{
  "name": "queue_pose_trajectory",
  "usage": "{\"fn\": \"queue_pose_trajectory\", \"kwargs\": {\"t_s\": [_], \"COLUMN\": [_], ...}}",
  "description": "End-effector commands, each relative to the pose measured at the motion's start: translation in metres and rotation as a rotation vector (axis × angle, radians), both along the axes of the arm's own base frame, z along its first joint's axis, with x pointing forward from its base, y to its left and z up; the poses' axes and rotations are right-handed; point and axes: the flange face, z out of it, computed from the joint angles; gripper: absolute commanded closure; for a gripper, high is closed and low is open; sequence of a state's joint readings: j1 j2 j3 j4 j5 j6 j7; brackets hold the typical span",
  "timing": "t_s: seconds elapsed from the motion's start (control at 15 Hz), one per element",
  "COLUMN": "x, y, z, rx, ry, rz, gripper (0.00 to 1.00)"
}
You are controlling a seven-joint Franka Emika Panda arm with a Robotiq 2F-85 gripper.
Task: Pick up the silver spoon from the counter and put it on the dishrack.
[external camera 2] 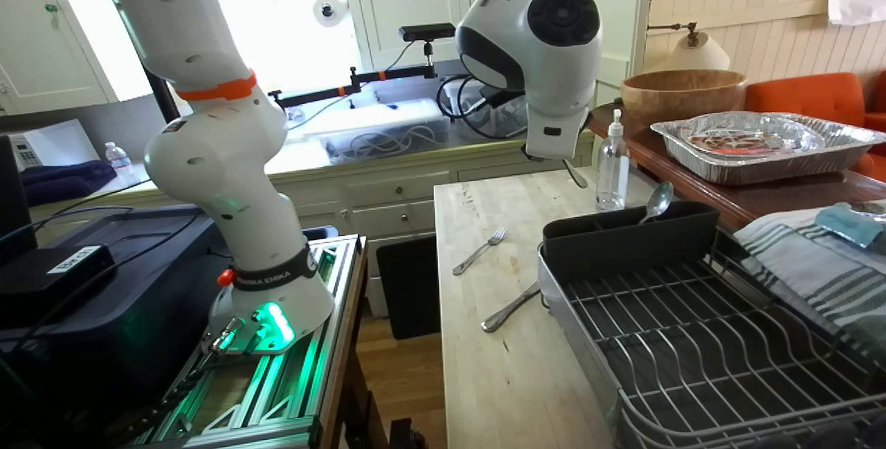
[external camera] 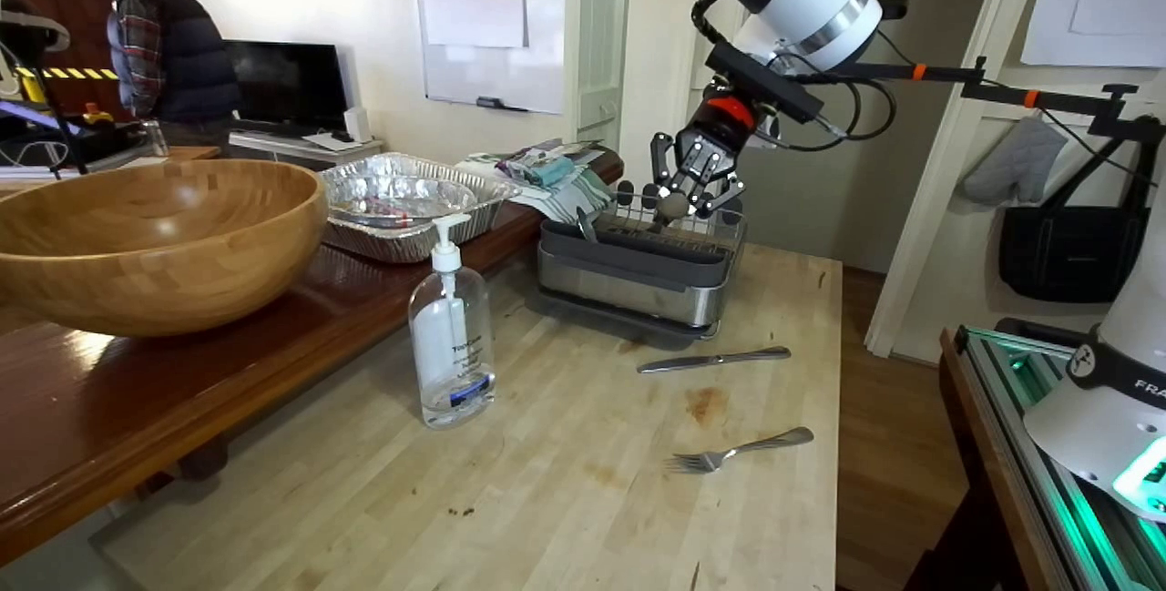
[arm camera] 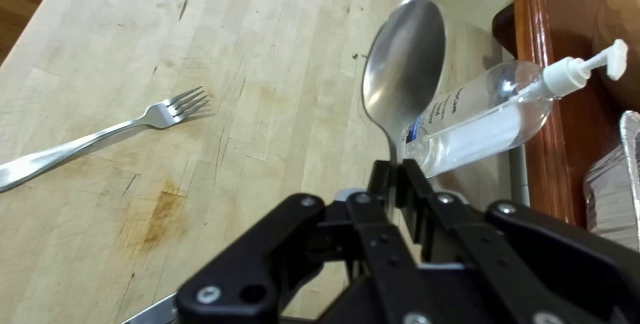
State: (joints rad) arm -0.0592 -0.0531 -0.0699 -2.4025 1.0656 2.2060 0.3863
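Pale plank counter (external camera: 510, 500) spans the lower centre of an exterior view, with the dishrack (external camera: 629, 292) standing on it right of the frame's centre. Gripper (arm camera: 395, 176): jaws drawn together on the handle of the silver spoon (arm camera: 406, 59), close behind the bowl, with no more than the handle's thickness between them. Spoon position: raised clear of the counter. Long axis, wrist view: from the fingertips at lower centre up the frame, leaning slightly right, bowl foremost.

Critical relation: spoon to rack. In an exterior view the silver spoon (external camera: 672, 208) appears just above the dark utensil holder (external camera: 629, 259); in an exterior view the silver spoon (external camera 2: 574, 173) shows right of upper centre, apart from the dishrack (external camera 2: 576, 331) at lower right. Depth cannot be settled from these angles.

Judgement: pickup appears done, placement not. Align the spoon over the rack before lowering. Bowl projects beyond the fingertips, so it is likely to make contact first. Keep clear of the second spoon (external camera 2: 657, 200), which leans in the holder.
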Motion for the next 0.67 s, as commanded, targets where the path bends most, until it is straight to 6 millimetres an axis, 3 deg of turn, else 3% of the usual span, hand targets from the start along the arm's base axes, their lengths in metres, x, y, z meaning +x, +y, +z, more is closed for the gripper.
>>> {"fn": "queue_pose_trajectory", "kwargs": {"t_s": [0.0,0.6], "x": [0.006,0.014], "y": [-0.017,-0.059], "z": [-0.004,-0.023], "rx": [0.096,0.227], "ry": [0.023,0.045], "rz": [-0.039,-0.134], "gripper": [0.97,0.97]}}
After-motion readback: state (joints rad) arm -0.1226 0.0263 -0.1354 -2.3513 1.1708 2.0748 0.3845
